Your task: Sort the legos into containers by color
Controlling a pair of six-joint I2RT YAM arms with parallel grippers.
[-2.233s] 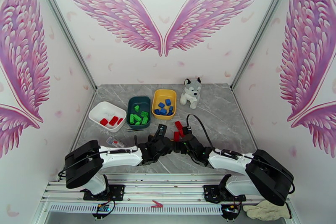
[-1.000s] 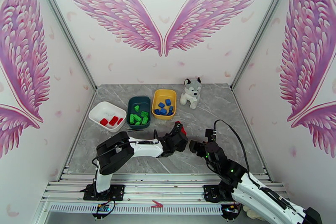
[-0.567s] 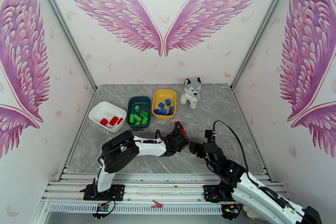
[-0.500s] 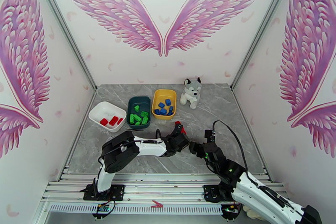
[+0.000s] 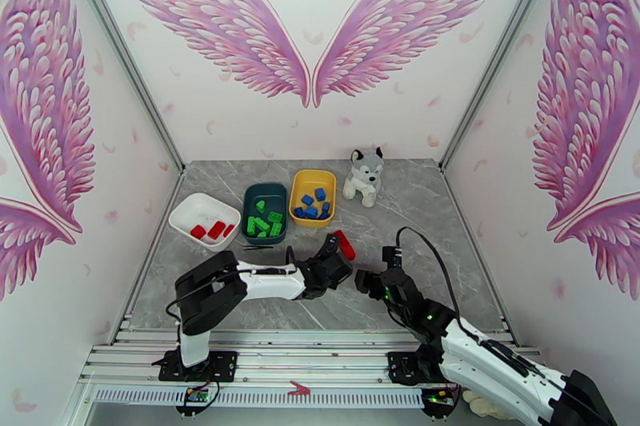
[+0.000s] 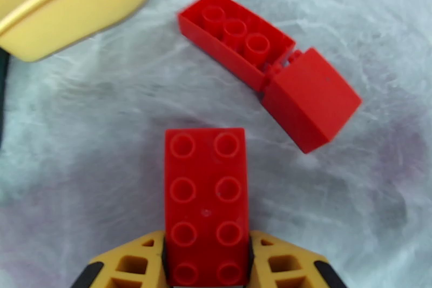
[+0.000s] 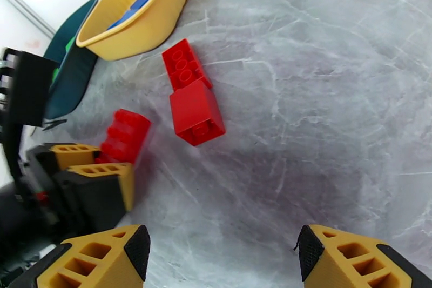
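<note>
1. Fingers of the left gripper pinch a red brick by its near end. Its studs face up and most of its length sticks out past the fingertips. Whether it touches the table I cannot tell.
2. Just ahead of it, two loose red pieces lie on the table, touching each other. The long brick lies hollow side up, and the blocky brick shows a smooth face at the long brick's end.
3. The right gripper is spread wide and holds nothing. It sits near the left gripper, with the loose pair ahead of it.
4. The yellow tray holds blue bricks and is near the loose pair.
5. The teal tray with green bricks sits just left of the yellow one. The white tray with sorted reds is farthest left.
6. A husky sits right of the yellow tray.
</note>
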